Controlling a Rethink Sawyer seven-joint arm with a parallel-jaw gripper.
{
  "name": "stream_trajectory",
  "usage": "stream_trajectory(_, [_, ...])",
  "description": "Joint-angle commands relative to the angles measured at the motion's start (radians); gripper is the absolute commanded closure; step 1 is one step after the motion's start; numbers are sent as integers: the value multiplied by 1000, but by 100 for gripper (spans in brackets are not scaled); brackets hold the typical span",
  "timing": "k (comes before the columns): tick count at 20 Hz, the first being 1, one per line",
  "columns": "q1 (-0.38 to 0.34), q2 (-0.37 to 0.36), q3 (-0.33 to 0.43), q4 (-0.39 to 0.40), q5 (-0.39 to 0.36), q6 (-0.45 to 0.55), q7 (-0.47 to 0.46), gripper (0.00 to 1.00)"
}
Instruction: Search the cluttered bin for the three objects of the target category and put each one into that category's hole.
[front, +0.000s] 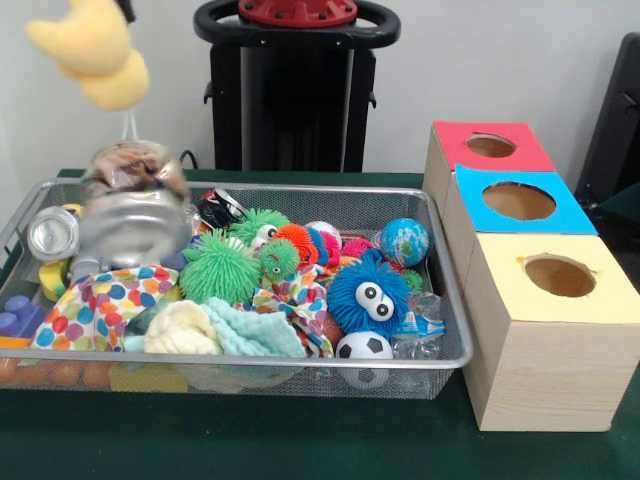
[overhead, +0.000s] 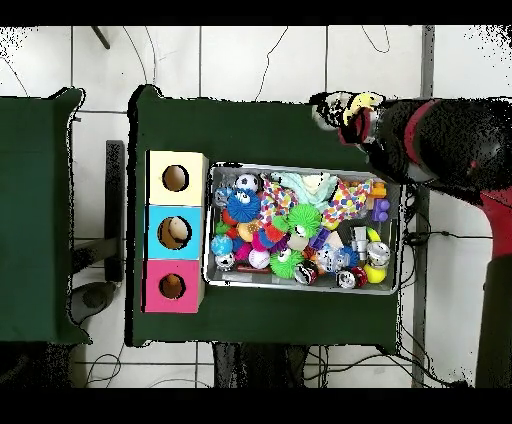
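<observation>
The wire mesh bin (front: 330, 187) is full of toys; it also shows in the overhead view (overhead: 300, 167). A can with a shiny round end (front: 52, 235) lies at its left end. A black and red printed can (front: 220, 208) lies by the far rim. A blurred silver, can-like thing (front: 135, 222) hangs on strings below the yellow plush toy in my gripper. The round hole (front: 490, 146) in the red-topped box is at the far right and also shows from above (overhead: 172, 286). My gripper (overhead: 350, 112) is high beside the bin's corner, shut on a yellow plush toy (front: 95, 50). Its fingers are hidden.
The blue-topped box (front: 520, 202) and yellow-topped box (front: 560, 277) stand in a row with the red one, right of the bin. The bin holds spiky rubber balls (front: 218, 268), a blue googly-eyed ball (front: 368, 295), cloths, a small football and a globe ball.
</observation>
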Motion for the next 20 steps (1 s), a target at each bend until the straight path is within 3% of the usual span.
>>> stream_trajectory(1, [92,73,-33,-93,-295,524,-175,100])
stream_trajectory(4, [64,57,1,-39,-188,205,-57,100])
stream_trajectory(8, [76,37,-19,-30,-299,428,-139,100])
stream_trajectory(9, [66,32,-9,-12,-267,337,-100,100])
stream_trajectory(12, [74,34,-18,-14,-308,396,-98,100])
stream_trajectory(13, [59,28,2,3,-262,267,-52,100])
stream_trajectory(15, [71,32,-14,-19,-329,455,-121,100])
stream_trajectory(16, [65,37,-5,-11,-290,315,-59,100])
stream_trajectory(17, [64,36,-3,-15,-302,338,-80,100])
stream_trajectory(18, [73,44,-11,-40,-331,423,-104,100])
stream_trajectory(19, [64,42,-2,-28,-299,331,-66,100])
stream_trajectory(20, [73,56,-2,-52,-326,391,-97,100])
